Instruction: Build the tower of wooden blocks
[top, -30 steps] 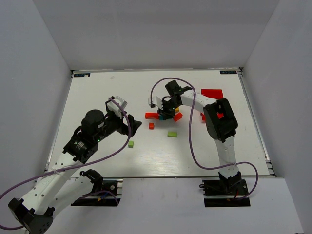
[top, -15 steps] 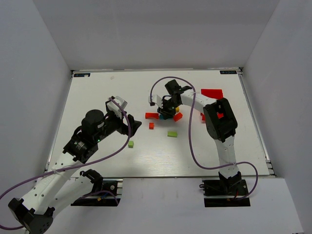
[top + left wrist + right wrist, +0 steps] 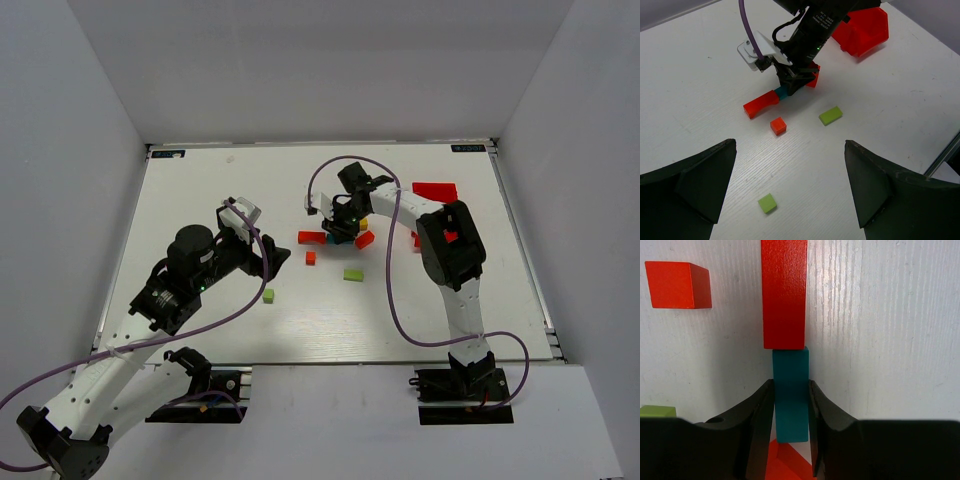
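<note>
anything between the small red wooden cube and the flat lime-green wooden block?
No: bare white table between small red wooden cube and flat lime-green wooden block, per left wrist view.

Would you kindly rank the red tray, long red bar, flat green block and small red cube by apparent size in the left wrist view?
Largest to smallest:
red tray
long red bar
flat green block
small red cube
The last two look close, so that order is less sure.
</note>
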Controlling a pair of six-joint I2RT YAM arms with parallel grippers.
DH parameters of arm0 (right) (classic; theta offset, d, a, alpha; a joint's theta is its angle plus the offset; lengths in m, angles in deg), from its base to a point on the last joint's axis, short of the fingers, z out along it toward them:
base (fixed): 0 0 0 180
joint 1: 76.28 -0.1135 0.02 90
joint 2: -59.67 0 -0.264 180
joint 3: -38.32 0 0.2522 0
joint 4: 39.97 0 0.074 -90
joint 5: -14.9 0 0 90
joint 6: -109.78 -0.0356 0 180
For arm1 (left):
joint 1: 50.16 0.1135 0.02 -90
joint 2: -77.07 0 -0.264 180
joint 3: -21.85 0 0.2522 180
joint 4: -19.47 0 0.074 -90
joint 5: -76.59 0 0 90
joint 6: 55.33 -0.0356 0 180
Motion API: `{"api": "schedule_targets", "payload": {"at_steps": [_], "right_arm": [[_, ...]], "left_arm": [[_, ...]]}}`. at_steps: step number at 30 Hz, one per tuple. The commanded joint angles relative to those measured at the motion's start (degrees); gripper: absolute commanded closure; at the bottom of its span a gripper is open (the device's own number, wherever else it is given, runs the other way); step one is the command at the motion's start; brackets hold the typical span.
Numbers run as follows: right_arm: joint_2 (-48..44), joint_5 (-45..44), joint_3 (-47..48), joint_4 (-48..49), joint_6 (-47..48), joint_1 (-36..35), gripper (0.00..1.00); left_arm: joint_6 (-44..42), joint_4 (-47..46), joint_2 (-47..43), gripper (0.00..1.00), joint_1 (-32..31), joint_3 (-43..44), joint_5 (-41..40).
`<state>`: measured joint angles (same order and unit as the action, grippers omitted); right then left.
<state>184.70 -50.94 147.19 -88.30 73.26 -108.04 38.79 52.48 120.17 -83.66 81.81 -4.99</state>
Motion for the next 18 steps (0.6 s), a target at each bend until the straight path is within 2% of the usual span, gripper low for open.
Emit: {"api": "schedule_targets", "payload": {"at_steps": [1,18], "right_arm": [[2.0,-0.1,0.9,-0.9,-0.1,-0.5,0.89],[2.1,-1.0,-0.3,0.2,1.0,-1.2,0.86]], "left_arm": [[0.5,-0.2,-0.3,0.01,0.3,-0.1,1.0],[0.5,-0.2,-0.3,0.01,0.3,-0.1,1.0]]}}
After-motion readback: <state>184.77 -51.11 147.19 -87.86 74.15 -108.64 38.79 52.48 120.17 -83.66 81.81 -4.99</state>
